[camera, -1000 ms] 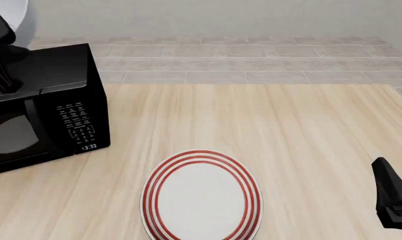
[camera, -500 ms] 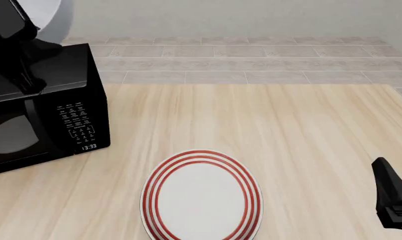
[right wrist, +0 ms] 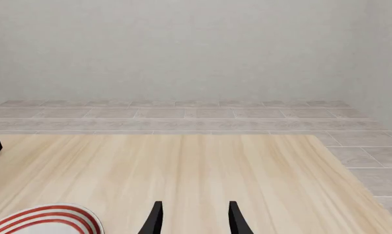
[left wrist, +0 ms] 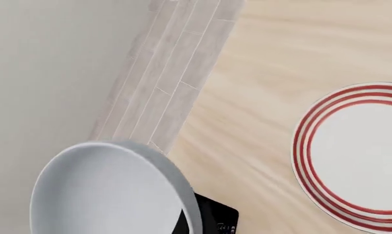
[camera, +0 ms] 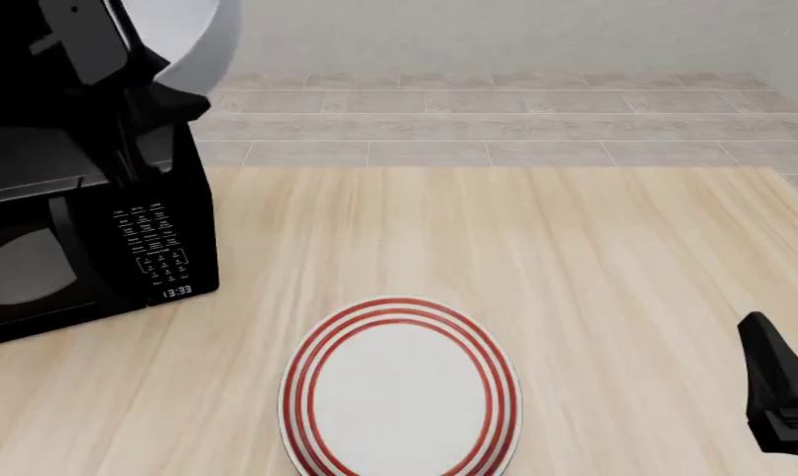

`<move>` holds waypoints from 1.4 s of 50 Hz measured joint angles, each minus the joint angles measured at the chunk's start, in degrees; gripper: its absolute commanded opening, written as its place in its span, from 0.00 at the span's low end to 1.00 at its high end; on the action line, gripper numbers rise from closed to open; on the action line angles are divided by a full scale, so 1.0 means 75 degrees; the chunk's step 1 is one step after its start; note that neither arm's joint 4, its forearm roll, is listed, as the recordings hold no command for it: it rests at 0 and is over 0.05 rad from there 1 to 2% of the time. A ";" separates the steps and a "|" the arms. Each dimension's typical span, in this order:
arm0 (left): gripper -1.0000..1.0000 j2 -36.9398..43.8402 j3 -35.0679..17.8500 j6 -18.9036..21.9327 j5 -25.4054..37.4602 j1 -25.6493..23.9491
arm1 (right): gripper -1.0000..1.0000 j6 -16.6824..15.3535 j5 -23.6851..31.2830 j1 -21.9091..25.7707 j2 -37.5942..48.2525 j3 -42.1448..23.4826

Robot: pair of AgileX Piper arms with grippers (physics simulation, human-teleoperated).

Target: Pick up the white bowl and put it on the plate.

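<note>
The white bowl (camera: 189,38) hangs tilted in the air above the right end of the microwave, at the top left of the front view, carried by my left gripper (camera: 154,71), which is shut on its rim. In the left wrist view the bowl (left wrist: 111,190) fills the near corner and the fingertips show at its rim. The plate (camera: 400,389) with red rings lies flat on the table near the front edge, and shows too in the left wrist view (left wrist: 358,156). My right gripper (right wrist: 196,219) is open and empty, low at the front right (camera: 775,397), to the right of the plate (right wrist: 46,220).
A black microwave (camera: 68,228) stands at the table's left side, below the left arm. The wooden table (camera: 571,258) stretches behind and right of the plate. A tiled floor strip and a pale wall lie beyond its far edge.
My left arm has swung to the right with the bowl, from the top left corner towards the microwave's right end. The right gripper and the plate have not moved.
</note>
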 measured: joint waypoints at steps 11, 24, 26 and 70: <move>0.00 0.0340 -0.0103 -0.0047 -0.0160 -0.0639 | 1.00 0.0000 0.0000 0.0000 0.0000 0.0000; 0.00 0.0703 -0.0158 -0.0143 -0.0323 -0.1292 | 1.00 0.0000 0.0000 0.0000 0.0000 0.0000; 0.00 0.0745 -0.0149 -0.0160 -0.0350 -0.1386 | 1.00 0.0000 0.0000 0.0000 0.0000 0.0000; 0.00 0.0989 0.0397 -0.0852 -0.0260 -0.3003 | 1.00 0.0000 0.0000 0.0000 0.0000 0.0000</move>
